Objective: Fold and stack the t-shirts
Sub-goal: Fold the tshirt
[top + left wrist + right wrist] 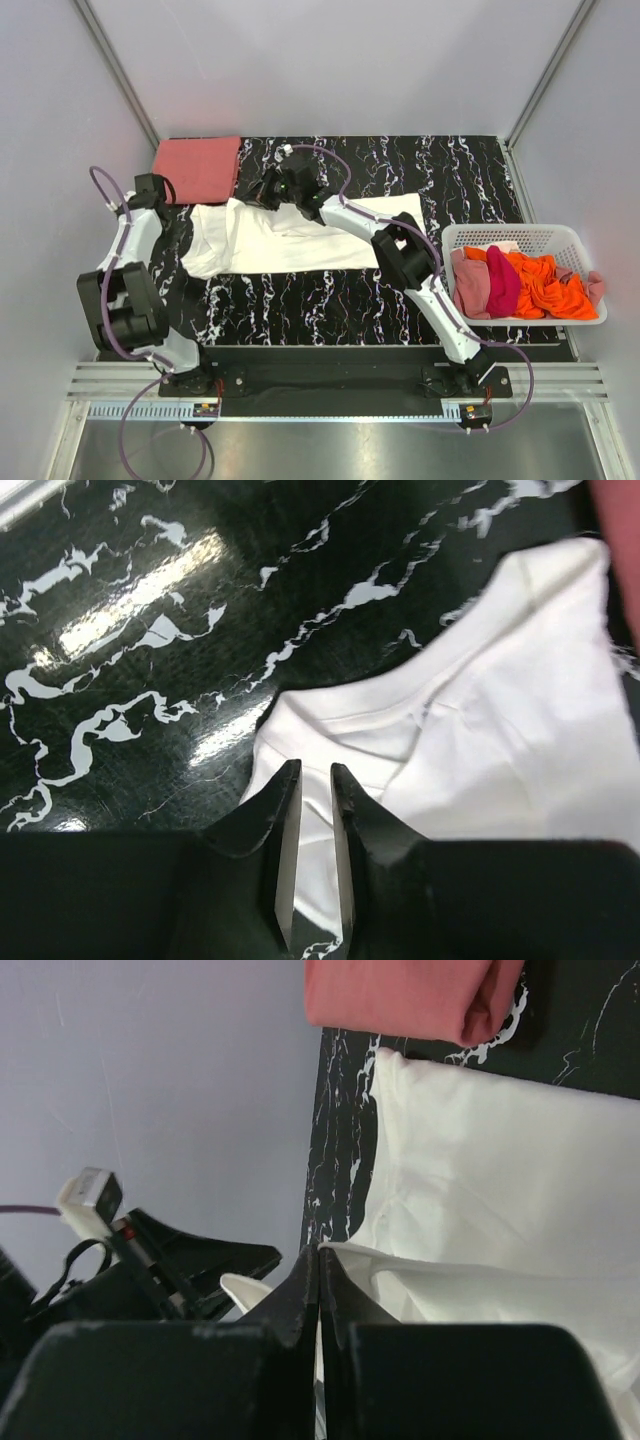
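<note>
At counter's far-left area | right pincer pinches cream-white t-shirt | left pincer near-closed, empty above its edge | I advise lifting both evenly, folding taut.

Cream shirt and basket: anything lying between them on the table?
Top view: only bare marbled table between cream shirt and basket; the right arm crosses above.

Left end effector nearly closed; right end effector pinched shut, arm outstretched.

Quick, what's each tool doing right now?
Left tool: nearly closed over the white t-shirt; grip empty.
Right tool: shut on the white t-shirt's edge.
</note>
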`<act>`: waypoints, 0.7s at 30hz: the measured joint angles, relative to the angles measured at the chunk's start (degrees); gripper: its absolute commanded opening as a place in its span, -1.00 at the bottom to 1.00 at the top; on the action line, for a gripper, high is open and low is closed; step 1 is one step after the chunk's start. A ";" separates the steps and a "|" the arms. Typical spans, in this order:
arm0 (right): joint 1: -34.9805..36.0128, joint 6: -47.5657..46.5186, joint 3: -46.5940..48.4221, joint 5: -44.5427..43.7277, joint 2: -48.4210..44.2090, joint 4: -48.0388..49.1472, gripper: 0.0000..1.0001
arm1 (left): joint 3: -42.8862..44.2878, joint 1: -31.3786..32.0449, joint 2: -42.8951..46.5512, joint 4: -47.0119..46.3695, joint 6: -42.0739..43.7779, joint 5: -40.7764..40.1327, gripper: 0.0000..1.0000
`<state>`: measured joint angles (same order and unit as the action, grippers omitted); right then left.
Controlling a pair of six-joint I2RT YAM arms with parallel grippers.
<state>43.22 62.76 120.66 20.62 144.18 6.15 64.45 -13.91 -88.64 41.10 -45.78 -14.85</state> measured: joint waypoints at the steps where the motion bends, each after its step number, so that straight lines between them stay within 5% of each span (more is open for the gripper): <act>1: -0.04 0.24 0.57 -0.20 0.46 -0.02 -1.00 | 0.00 0.00 1.38 0.00 0.83 0.50 -0.53; 6: -0.15 0.81 1.68 -0.42 2.21 -0.13 -1.00 | -2.91 0.00 9.94 -1.92 8.35 8.26 -0.50; 7: -0.15 0.81 1.68 -0.46 2.40 -0.46 -1.00 | -4.28 0.09 11.87 -2.56 10.51 10.51 -0.39; 8: -0.15 0.76 1.68 -0.46 2.51 -0.74 -1.00 | -5.99 0.31 14.12 -3.15 12.76 13.03 -0.06; 13: -0.15 0.70 1.79 -0.44 2.64 -1.73 -0.99 | -14.32 4.94 23.37 -7.54 21.81 23.93 0.03; 21: -0.15 0.72 1.92 -0.11 2.75 -1.75 -0.97 | -14.67 14.69 18.12 -8.20 29.14 23.39 0.12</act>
<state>43.07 63.48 122.58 20.51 146.93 4.40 49.78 0.78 -70.52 32.91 -16.64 8.54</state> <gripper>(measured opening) 0.011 0.566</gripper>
